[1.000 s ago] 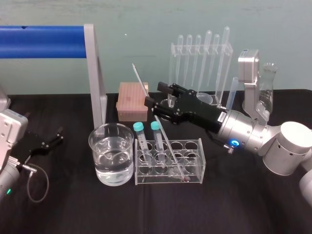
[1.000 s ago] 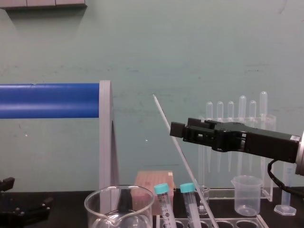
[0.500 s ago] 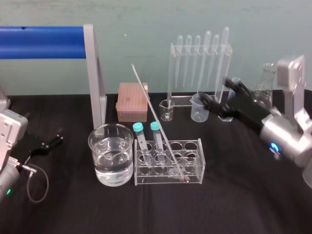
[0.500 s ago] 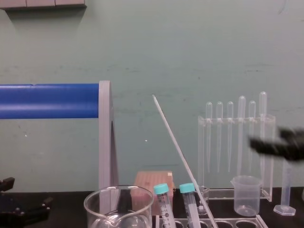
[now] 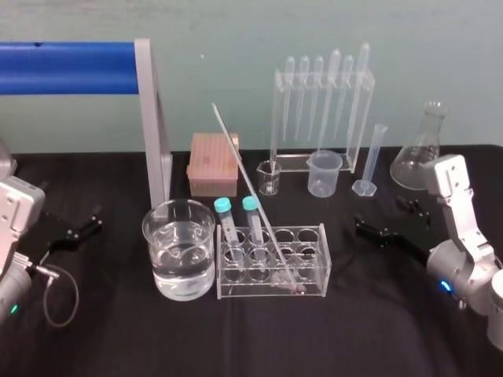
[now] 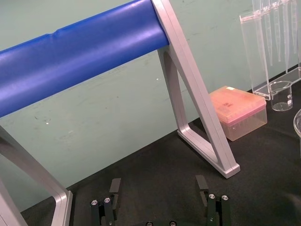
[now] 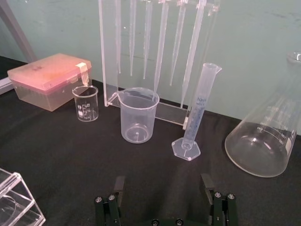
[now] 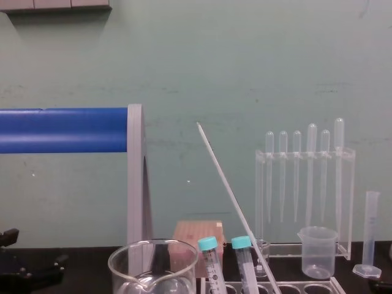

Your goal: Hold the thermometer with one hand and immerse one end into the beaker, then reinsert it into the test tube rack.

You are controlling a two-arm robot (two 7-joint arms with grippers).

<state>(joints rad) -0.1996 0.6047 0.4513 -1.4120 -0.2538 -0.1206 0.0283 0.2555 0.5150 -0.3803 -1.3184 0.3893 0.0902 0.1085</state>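
Observation:
The thermometer (image 5: 255,196) is a long thin glass rod that stands free in the test tube rack (image 5: 310,263), its lower end in a front hole and its top leaning back left. In the chest view the thermometer (image 8: 228,190) rises above two teal-capped tubes. The beaker (image 5: 179,247), holding clear water, stands just left of the rack. My right gripper (image 5: 391,221) rests low at the right of the table, open, well away from the rack; in its wrist view the fingers (image 7: 119,184) stand wide apart. My left gripper (image 5: 93,218) lies parked at the far left, open.
Behind the rack stand a pink tip box (image 5: 213,162), a small glass beaker (image 5: 269,177), a cloudy plastic beaker (image 5: 324,173), a graduated cylinder (image 5: 371,161), a pipette stand (image 5: 322,102) and a conical flask (image 5: 424,153). A blue-barred grey frame (image 5: 153,118) stands at the left.
My right gripper opened, drew away from the thermometer to the right and dropped low over the table. The thermometer stayed leaning in the rack. The left arm has not moved.

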